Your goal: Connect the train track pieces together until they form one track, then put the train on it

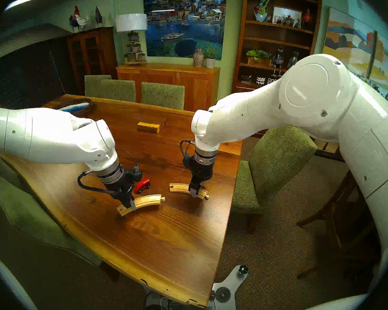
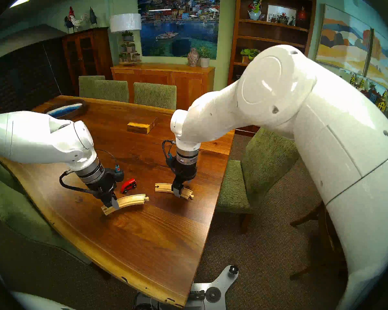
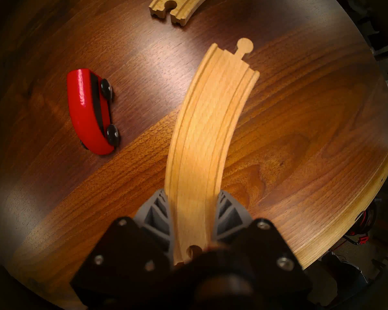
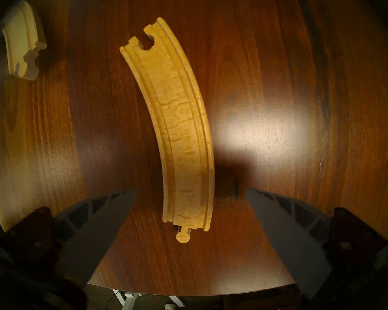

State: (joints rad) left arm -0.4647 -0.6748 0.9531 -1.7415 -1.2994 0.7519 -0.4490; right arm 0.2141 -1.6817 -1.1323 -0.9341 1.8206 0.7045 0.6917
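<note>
Left gripper (image 3: 193,215) clamps the hole end of one track piece (image 3: 206,132), its peg end raised off the table (image 1: 166,247). Right gripper (image 4: 190,213) hangs wide open astride the second piece (image 4: 177,123), which lies flat; the train (image 1: 142,185) stands just behind the first piece

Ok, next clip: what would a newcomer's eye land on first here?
Probably the two big white arms reaching down to the dark wooden table, each over a pale curved track piece. The left gripper has its jaws shut on the nearer track piece, while the right gripper straddles the other track piece with jaws open. Between the arms, the glossy red train stands out.
</note>
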